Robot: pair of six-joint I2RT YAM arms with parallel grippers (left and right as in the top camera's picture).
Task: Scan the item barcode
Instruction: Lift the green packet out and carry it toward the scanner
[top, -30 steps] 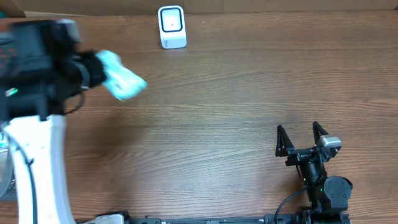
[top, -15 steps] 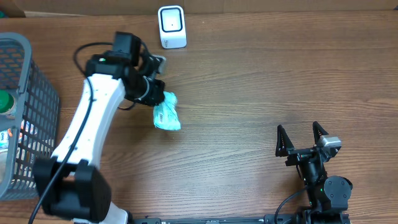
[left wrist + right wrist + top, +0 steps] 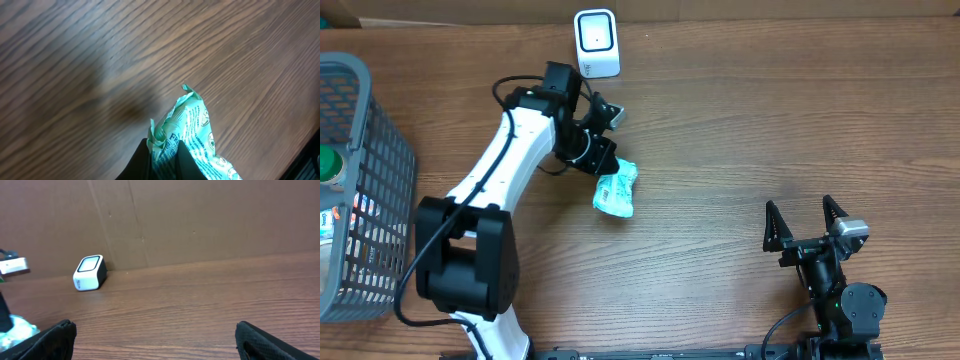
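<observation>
One teal-and-white packet [image 3: 616,190] hangs from the left end effector [image 3: 603,170], whose jaws are clamped tight on its crimped top edge. The rest of it dangles just beyond the fingertips, seemingly clear of the bench [image 3: 740,130]. The white scanner [image 3: 596,43] stands a little way past that end effector, near the back wall. To do this well, I'd say the wrist should turn the printed face toward the scanner window and hold it flat and steady, since crumpled film may hide the code; I can't spot a barcode from here. Well apart on the far side, the right end effector [image 3: 805,222] rests wide open, holding nothing
</observation>
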